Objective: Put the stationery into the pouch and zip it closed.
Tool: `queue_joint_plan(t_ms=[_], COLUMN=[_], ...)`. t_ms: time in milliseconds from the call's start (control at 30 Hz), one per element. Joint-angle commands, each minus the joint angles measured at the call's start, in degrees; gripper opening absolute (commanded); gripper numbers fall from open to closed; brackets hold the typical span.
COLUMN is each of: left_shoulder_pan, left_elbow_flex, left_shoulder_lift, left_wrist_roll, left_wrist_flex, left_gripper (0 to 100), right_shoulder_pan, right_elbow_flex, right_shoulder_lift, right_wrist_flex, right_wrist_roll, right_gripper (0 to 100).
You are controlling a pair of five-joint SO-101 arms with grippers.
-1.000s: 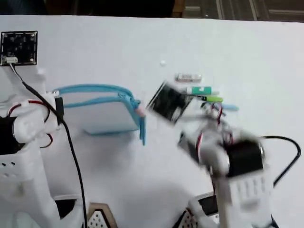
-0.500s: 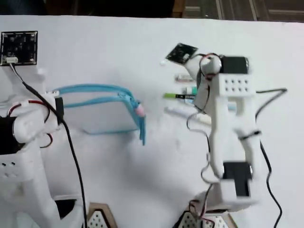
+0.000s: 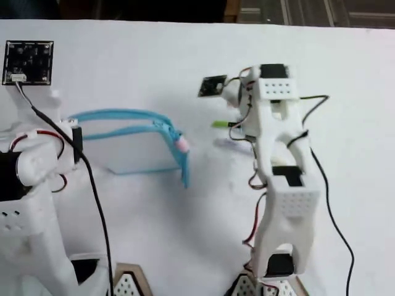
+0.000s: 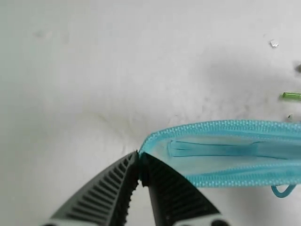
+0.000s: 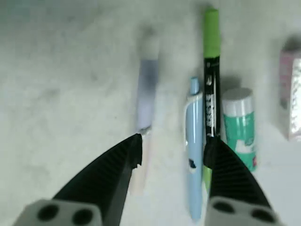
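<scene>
The blue zip pouch lies left of centre with its mouth open. My left gripper is shut on the pouch's near corner. My right arm stretches over the stationery at centre right. My right gripper hangs open just above the stationery, with a light blue pen between its fingers. A lavender pen lies beside one fingertip. A green marker and a green-and-white glue stick lie beside the other, and a pale eraser lies farther out. In the high view, the marker's tip pokes out from under the arm.
A black square board with a cable at the far left is my left arm's wrist camera, held above the white table. A tiny white scrap lies on the table beyond the pouch. The left arm's base fills the near left corner.
My right arm has shifted over the stationery and lowered its gripper towards it. The left arm and pouch have stayed put.
</scene>
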Motion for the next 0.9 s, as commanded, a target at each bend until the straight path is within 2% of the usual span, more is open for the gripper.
queue_joint_plan(t_ms=[0, 400, 633, 700, 800, 867], left_shoulder_pan=[1.27, 1.27, 1.27, 1.27, 1.27, 1.27], left_elbow_flex=[4.48, 4.48, 4.48, 4.48, 4.48, 4.48], left_shoulder_lift=[4.35, 4.35, 4.35, 4.35, 4.35, 4.35], left_wrist_roll=[-0.35, -0.44, -0.44, -0.44, -0.44, -0.44], left_wrist_flex=[0.26, 0.26, 0.26, 0.26, 0.26, 0.26], left_gripper=[2, 2, 2, 2, 2, 2], right_shoulder_pan=[-2.59, -4.18, -4.88, -4.79, -4.62, -4.62], right_elbow_flex=[-5.01, -19.43, -26.02, -26.2, -26.73, -26.73], right_shoulder_lift=[2.95, 20.53, 22.55, 23.43, 25.27, 25.27], right_wrist_flex=[-1.89, -0.84, 3.12, 1.89, 1.1, 1.71], right_wrist_roll=[0.26, -1.58, -1.67, -1.67, -1.67, -1.76], right_gripper=[21.7, 20.8, 20.3, 15.5, 3.3, 2.2])
